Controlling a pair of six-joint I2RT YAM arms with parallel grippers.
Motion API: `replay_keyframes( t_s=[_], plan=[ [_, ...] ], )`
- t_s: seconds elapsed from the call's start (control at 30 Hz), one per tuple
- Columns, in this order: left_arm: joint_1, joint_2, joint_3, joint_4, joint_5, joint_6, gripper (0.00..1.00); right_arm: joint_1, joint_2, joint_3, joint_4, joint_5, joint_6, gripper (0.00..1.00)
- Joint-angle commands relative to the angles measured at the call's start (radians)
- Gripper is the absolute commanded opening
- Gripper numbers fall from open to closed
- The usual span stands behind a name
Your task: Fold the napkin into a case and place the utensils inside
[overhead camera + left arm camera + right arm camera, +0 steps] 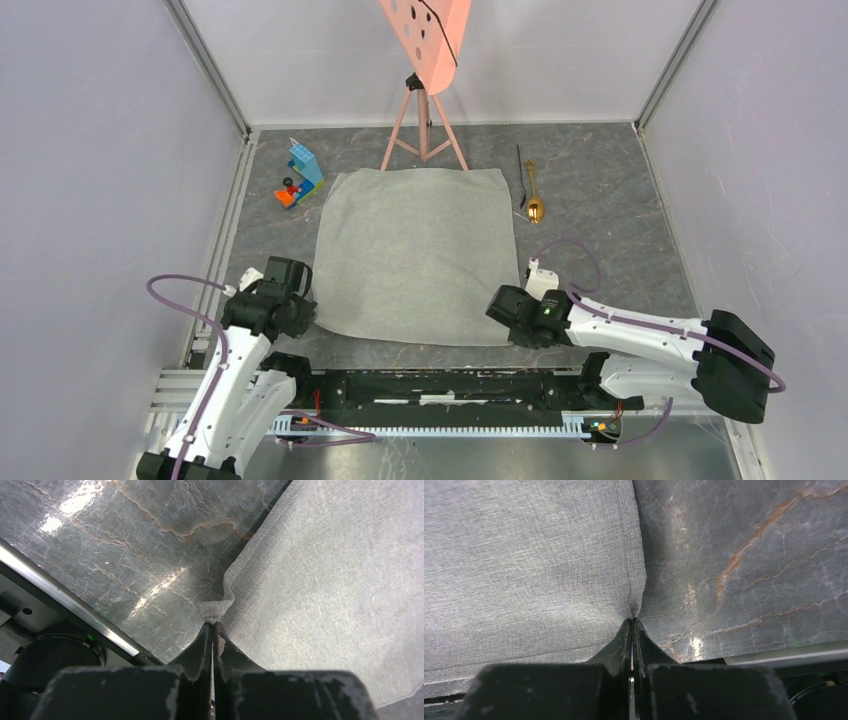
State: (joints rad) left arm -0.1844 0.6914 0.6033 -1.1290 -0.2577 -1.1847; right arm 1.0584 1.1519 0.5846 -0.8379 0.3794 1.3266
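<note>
The napkin [415, 255] is being kept spread flat and unfolded on the middle of the table [620, 250], its far edge reaching the feet of the pink perforated board [425, 35] at the table's far edge. Its near-left corner is being pinched between the pressed-together fingers of the left gripper [212, 625], and the cloth is being bunched into a small pucker at the tips. The hem at its near-right corner is being clamped in the same way by the right gripper [631, 621], whose jaws are being held tight together on the fabric. The gold spoon [534, 195] and the thin black utensil [521, 170] are being left side by side on the bare table, just beyond the napkin's far-right corner. Toy blocks [300, 175] are being left near its far-left corner.
</note>
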Motion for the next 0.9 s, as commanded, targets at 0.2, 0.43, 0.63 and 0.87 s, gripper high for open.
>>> replay_keyframes(
  t_s=[0.2, 0.43, 0.63, 0.87],
  plan=[
    [0.005, 0.084, -0.008, 0.066, 0.05, 0.035, 0.02, 0.005, -0.032, 0.01, -0.053, 0.119, -0.06, 0.04],
    [0.005, 0.157, -0.023, 0.032, 0.114, 0.022, 0.6, 0.011, -0.013, 0.044, -0.097, 0.101, -0.084, 0.42],
    [0.005, 0.221, -0.021, 0.022, 0.101, -0.003, 0.61, 0.011, -0.03, 0.044, -0.092, 0.021, -0.072, 0.53],
    [0.008, 0.293, 0.001, 0.014, -0.017, -0.07, 0.65, 0.011, -0.016, 0.055, -0.09, 0.012, -0.014, 0.54]
  ],
)
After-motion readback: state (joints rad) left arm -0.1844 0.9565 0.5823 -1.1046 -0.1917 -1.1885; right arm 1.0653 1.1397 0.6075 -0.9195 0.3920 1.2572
